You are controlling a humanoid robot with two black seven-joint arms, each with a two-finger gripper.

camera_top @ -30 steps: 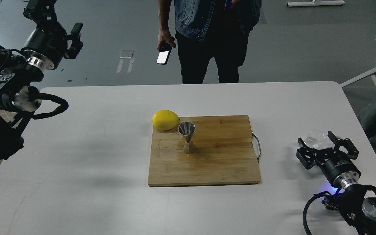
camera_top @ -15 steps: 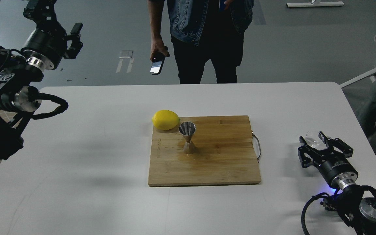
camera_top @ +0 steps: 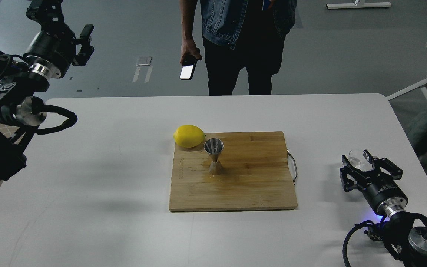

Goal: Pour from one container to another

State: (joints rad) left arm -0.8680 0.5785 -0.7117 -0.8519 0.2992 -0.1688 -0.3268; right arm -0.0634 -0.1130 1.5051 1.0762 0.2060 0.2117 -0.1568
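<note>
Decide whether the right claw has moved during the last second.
Yes. The right claw has closed in around the clear glass tumbler.

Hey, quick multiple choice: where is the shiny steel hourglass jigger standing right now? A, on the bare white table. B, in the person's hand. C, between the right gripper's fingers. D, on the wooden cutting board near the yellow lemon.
D: the shiny steel hourglass jigger stands upright on the wooden cutting board, close to the yellow lemon at the board's far-left corner.
</note>
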